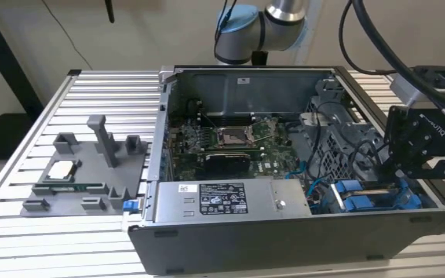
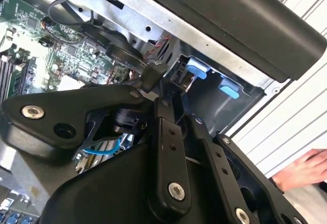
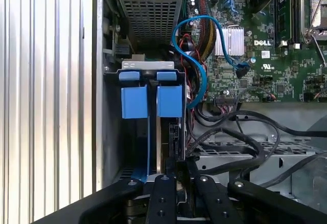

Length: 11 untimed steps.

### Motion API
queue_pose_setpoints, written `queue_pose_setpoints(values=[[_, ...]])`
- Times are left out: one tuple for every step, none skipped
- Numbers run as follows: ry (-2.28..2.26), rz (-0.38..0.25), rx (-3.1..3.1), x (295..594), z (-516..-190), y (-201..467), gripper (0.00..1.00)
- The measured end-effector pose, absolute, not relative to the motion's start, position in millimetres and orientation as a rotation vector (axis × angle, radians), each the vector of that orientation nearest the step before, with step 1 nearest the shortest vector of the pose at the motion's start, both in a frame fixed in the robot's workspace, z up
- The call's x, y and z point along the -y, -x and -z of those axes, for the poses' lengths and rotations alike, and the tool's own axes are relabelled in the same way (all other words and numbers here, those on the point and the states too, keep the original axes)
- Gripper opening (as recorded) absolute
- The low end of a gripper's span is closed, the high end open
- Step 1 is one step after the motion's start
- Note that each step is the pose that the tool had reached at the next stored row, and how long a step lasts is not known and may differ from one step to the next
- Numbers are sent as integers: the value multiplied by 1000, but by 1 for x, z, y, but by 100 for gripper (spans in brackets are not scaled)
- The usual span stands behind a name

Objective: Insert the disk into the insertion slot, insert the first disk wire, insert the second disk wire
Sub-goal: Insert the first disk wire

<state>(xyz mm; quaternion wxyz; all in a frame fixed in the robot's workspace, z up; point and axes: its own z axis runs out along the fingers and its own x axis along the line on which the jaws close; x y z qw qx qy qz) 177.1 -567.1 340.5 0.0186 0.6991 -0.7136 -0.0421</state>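
The claw hangs low over the corner of the open computer case nearest the exterior view's right, directly above the insertion slot. The claw is clamped on something. The disk stands on edge inside the slot, between the slot's blue plastic fittings, with its upper edge just beneath the claw. In the first wrist view the claw lines up with the disk, which runs down along the slot beside two blue tabs at the slot's far end. A blue cable loops from the motherboard toward those tabs; where its end sits cannot be made out. The grey labelled power-supply box lies just beside the slot, toward the exterior view's left. The grey fixture tray rests on the slatted table, well apart from the claw. In the second wrist view a person's hand rests on the table outside the case
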Motion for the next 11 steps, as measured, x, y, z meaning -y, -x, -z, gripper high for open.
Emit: queue_pose_setpoints(values=[[-2171, 131, 2216, 567, -340, -177, 20], [-2171, 132, 2216, 567, -340, -177, 20], [-2171, 133, 2216, 567, -340, -177, 20], [-2172, 134, 2217, 567, -339, -177, 20], [-2172, 135, 2217, 567, -339, -177, 20], [-2173, 135, 2217, 567, -339, -177, 20], [-2173, 136, 2217, 567, -338, -177, 20], [-2173, 136, 2218, 567, -338, -177, 20], [-2173, 136, 2218, 567, -338, -177, 20], [-2173, 137, 2218, 567, -338, -177, 20], [-2173, 137, 2218, 568, -337, -177, 20]])
